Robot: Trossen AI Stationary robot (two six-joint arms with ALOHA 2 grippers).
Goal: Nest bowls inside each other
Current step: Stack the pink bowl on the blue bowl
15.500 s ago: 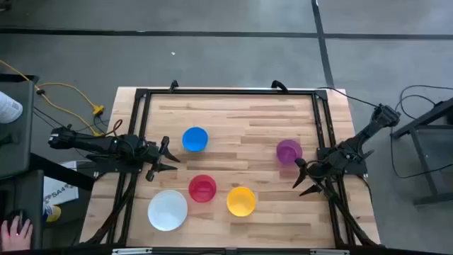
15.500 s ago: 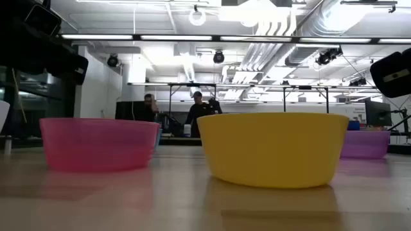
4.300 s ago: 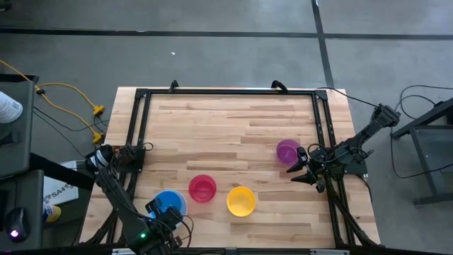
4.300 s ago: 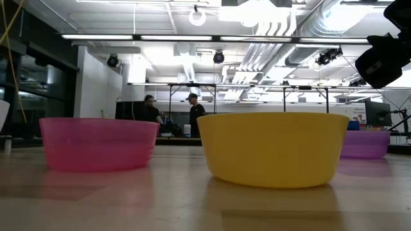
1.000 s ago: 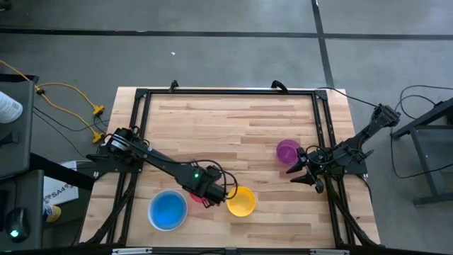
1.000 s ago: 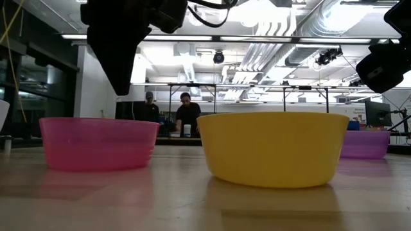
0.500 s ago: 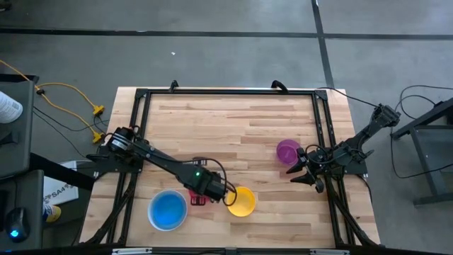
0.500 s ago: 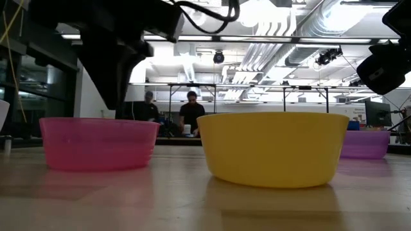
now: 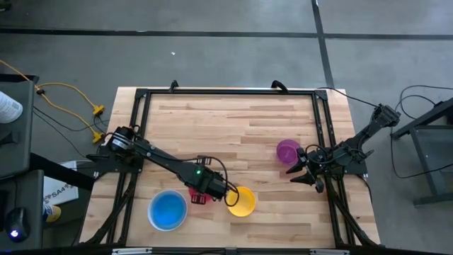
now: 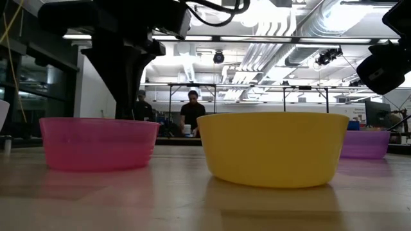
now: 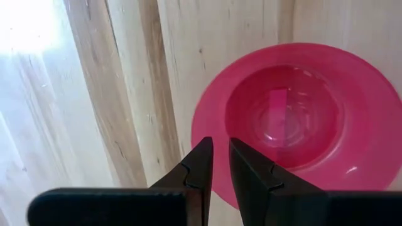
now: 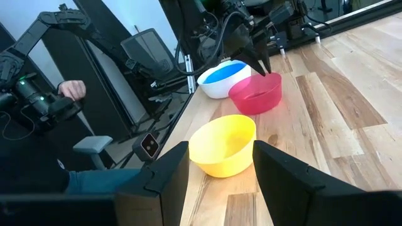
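Note:
The red bowl stands on the wood near the table's front, mostly hidden under my left arm in the high view. My left gripper points down just above the bowl's rim, open by a narrow gap, with nothing between its fingers. To its left the blue bowl sits inside the white bowl. The yellow bowl stands to the right of the red one. The purple bowl stands near the right edge, with my right gripper open beside it.
Black frame rails run along the table's far, left and right sides. The far third of the wooden top is bare. People stand in the room behind the table, and a person's hand shows beyond the left edge.
My left gripper has rolled about its own pointing line while staying above the red bowl. Its finger gap has narrowed. The blue bowl has moved into the white bowl; the other bowls have kept their places.

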